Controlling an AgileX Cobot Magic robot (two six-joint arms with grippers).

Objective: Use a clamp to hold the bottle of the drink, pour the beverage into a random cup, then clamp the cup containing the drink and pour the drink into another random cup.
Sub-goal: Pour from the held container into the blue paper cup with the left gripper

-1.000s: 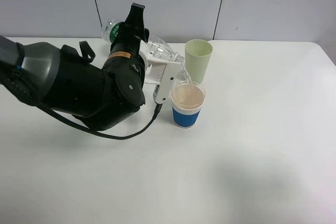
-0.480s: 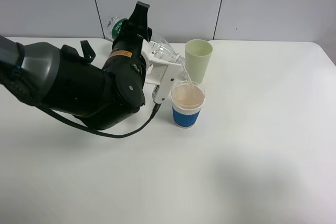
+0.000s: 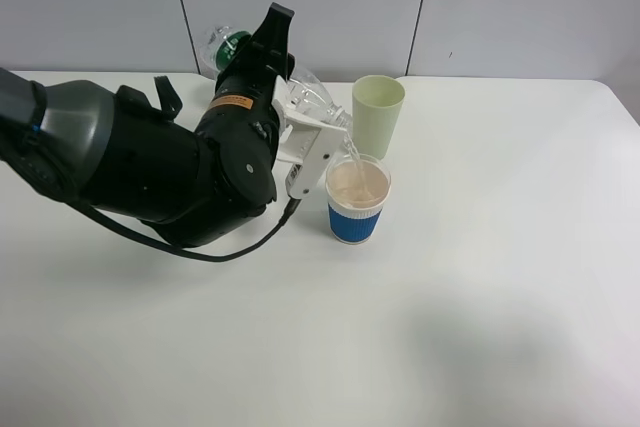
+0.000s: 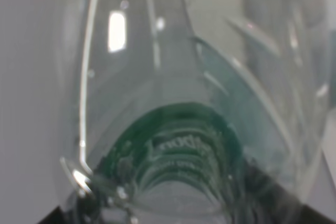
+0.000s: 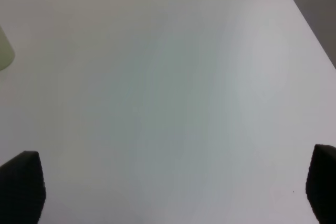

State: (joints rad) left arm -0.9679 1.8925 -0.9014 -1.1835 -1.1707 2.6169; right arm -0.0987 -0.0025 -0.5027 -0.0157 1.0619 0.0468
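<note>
Exterior high view: within the past second the left gripper [image 3: 300, 119] has rolled further. The bottle [image 3: 312, 99] it is clamped on now slants more steeply, its base raised higher toward the far left and its mouth dipped lower. A thin stream of beverage [image 3: 352, 153] still falls into the blue-sleeved cup [image 3: 355, 219]. The first pour is probably nearing its end, since the bottle looks almost drained.

The bottle is clear and ribbed, with a dark green label band that shows as an arc low in the left wrist view [image 4: 178, 145]. It hangs in the air just left of and above the cup's rim. The cup stands upright near the middle of the tabletop [image 3: 480, 287], its cream-pink inside well filled. The pale green tumbler [image 3: 377, 112] stands just beyond it, empty as far as can be seen.

The right gripper [image 5: 170, 187] has its fingers wide apart over bare tabletop, holding nothing.
</note>
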